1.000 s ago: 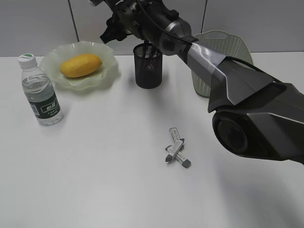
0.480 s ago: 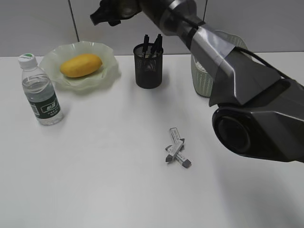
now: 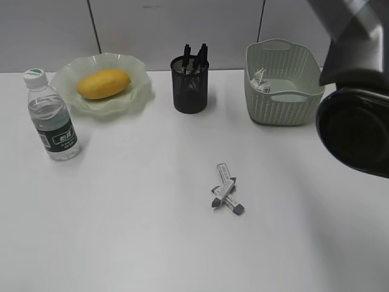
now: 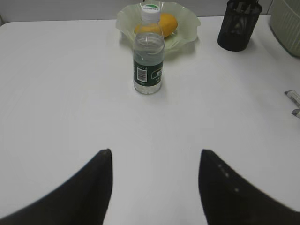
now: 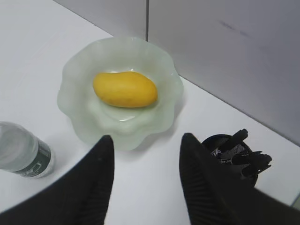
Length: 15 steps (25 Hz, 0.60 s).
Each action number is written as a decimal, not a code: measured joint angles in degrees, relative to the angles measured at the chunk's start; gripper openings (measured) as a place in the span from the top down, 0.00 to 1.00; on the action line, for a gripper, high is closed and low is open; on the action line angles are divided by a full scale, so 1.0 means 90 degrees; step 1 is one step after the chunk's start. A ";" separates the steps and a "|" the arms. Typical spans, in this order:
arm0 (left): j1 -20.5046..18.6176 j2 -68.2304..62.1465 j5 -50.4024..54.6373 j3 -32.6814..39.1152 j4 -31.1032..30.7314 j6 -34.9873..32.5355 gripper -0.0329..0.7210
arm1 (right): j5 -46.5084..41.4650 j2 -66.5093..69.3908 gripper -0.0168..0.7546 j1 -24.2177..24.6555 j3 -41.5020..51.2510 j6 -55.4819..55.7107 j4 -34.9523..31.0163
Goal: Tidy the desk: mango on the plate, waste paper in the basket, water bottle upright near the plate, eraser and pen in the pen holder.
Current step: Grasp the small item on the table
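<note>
On the desk (image 3: 121,231): one mango (image 3: 104,83) plated (image 3: 137,91), one water bottle (image 3: 51,118) at nine o'clock, three erasers (image 3: 225,196) centre; left gripper (image 4: 154,157) and right gripper (image 5: 146,140) both gape empty.

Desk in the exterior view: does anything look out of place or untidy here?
Yes: a small pile of erasers lies loose on the bare desk, crossed over one another, not in the pen holder. The mango sits on the plate, the water bottle stands upright, and paper is in the basket.
</note>
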<state>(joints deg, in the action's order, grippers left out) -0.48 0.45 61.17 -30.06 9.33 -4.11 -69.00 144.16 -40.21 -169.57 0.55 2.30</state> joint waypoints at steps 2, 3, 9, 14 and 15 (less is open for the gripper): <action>0.0000 0.0000 0.0000 0.0000 -0.0001 0.0000 0.37 | -0.0021 -0.0203 0.50 0.0008 0.0000 -0.0173 -0.0190; 0.0000 0.0000 0.0000 0.0000 -0.0001 0.0000 0.37 | -0.0027 -0.0303 0.51 0.0030 -0.0001 -0.0239 -0.0256; 0.0000 0.0000 0.0000 0.0000 -0.0001 0.0000 0.37 | -0.0046 -0.0732 0.55 0.0214 0.0018 -0.0325 -0.0621; 0.0000 0.0000 0.0000 0.0000 -0.0001 0.0000 0.37 | -0.0041 -0.1544 0.56 0.0360 0.1442 -0.0350 -0.0355; 0.0000 0.0000 0.0000 0.0000 -0.0001 0.0000 0.37 | -0.0041 -0.1732 0.56 0.0405 0.1939 -0.0375 -0.0256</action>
<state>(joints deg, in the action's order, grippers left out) -0.48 0.45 61.17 -30.06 9.31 -4.11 -69.36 128.57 -36.57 -152.12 -2.82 0.00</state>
